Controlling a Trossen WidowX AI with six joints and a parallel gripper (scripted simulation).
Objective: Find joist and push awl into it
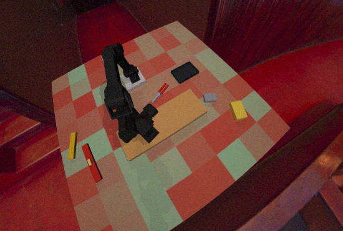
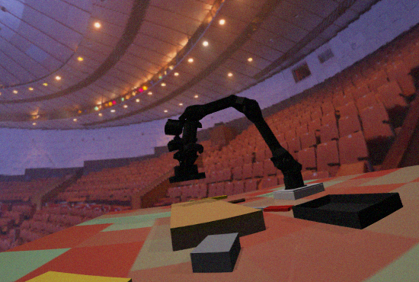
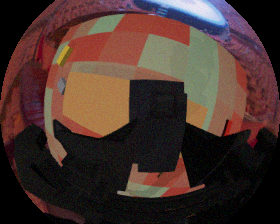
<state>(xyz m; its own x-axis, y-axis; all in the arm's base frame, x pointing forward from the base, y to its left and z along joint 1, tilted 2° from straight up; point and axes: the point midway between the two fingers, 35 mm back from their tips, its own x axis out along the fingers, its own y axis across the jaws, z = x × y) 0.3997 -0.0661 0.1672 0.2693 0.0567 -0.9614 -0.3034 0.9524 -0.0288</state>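
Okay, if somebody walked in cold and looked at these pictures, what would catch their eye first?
Most likely the black arm, bent over the near end of the tan floor panel in the middle of the checkered table, its end effector shut on a dark block, presumably the stud finder. Next, the red-handled pliers lying beside the panel, and the black tray just beyond it.

Arm: black, arched up from a pale base plate (image 2: pixel 316 187), wrist pointing down.
Gripper (image 2: pixel 187 174): closed on a dark flat block, the stud finder (image 2: pixel 187 177), held above the far end of the panel.
Floor panel (image 2: pixel 213 213): tan top, dark sides.
Tray (image 2: pixel 348 209): black, low-walled (right of the panel).
Grey block (image 2: pixel 216 256): just in front of the panel.
Table (image 2: pixel 312 251): red, green and tan checks.
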